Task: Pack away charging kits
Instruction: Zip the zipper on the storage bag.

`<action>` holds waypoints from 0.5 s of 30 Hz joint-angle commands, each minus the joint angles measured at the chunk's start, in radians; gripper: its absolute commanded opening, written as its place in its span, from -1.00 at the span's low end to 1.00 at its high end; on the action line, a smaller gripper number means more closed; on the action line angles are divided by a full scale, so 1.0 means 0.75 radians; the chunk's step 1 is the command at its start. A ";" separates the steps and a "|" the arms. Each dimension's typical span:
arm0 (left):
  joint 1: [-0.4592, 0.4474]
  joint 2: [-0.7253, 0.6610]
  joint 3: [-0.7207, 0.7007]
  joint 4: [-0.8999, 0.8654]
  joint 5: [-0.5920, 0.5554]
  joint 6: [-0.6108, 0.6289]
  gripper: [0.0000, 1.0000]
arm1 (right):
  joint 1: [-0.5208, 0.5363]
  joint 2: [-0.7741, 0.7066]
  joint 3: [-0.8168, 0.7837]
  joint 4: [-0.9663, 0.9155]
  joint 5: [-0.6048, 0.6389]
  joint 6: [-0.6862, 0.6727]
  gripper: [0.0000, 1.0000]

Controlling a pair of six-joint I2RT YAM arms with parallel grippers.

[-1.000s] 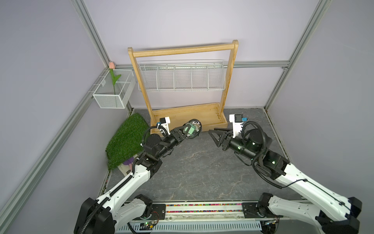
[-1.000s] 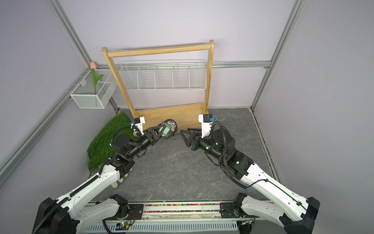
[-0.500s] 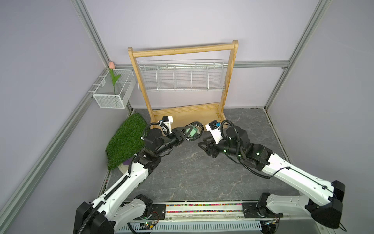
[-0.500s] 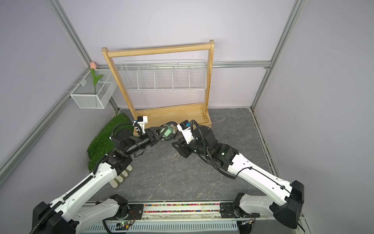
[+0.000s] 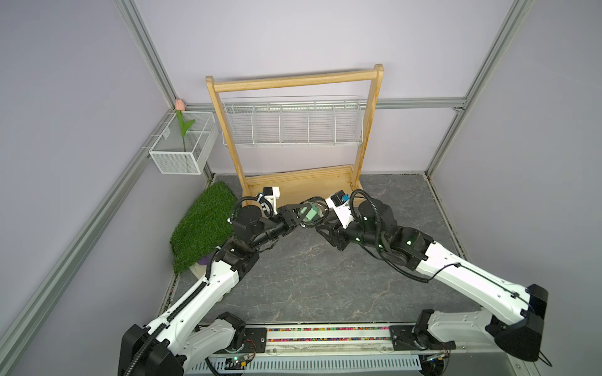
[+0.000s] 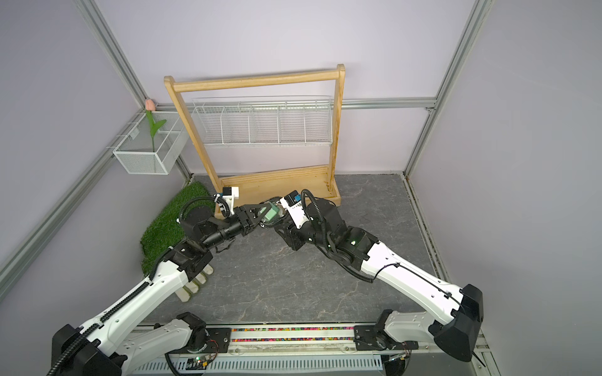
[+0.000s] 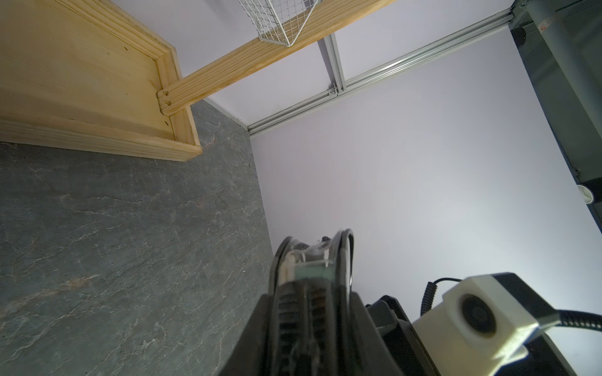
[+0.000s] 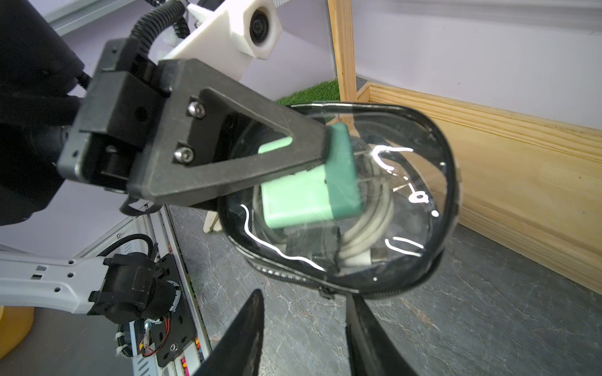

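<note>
My left gripper [image 5: 301,212] is shut on an oval clear pouch [image 8: 410,201] with a black zip rim and holds it in the air in front of the wooden rack. Inside the pouch lie the charging kit's mint-green charger block [image 8: 309,198] and its white cable coil [image 8: 368,234]. The left fingers [image 8: 260,156] clamp across the pouch over the charger. In the left wrist view the pouch [image 7: 312,257] shows edge-on between the jaws. My right gripper [image 8: 304,294] is open just under the pouch's zip edge, its tips either side of the zip pull [image 8: 325,292]. Both top views show the pouch [image 6: 270,213].
The wooden rack's base tray [image 5: 299,182] lies right behind the pouch, with a wire shelf basket [image 5: 293,127] above. A green grass mat [image 5: 205,224] lies to the left. A white mesh basket [image 5: 182,153] with a tulip hangs on the left wall. The slate floor [image 5: 309,276] stretches in front.
My right arm has swung left from beside the rack up to the pouch, and its jaws have narrowed. The left gripper has kept its grip and held the pouch nearly still.
</note>
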 commanded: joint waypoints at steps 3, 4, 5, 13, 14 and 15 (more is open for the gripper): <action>-0.008 -0.001 0.050 0.055 0.084 -0.014 -1.00 | 0.006 0.027 0.057 0.014 0.041 -0.064 -0.17; -0.008 0.000 0.050 0.059 0.090 -0.014 -1.00 | 0.006 0.030 0.057 0.017 0.039 -0.069 -0.19; -0.009 0.000 0.050 0.063 0.100 -0.015 -1.00 | 0.007 0.033 0.060 0.019 0.041 -0.070 -0.21; -0.008 -0.012 0.057 0.069 0.108 -0.025 -1.00 | 0.006 0.066 0.079 0.023 0.013 -0.063 -0.38; -0.008 -0.012 0.058 0.071 0.107 -0.025 -1.00 | 0.006 0.065 0.078 0.023 0.010 -0.061 -0.38; -0.008 -0.011 0.059 0.078 0.109 -0.029 -1.00 | 0.007 0.064 0.072 0.021 0.008 -0.060 -0.38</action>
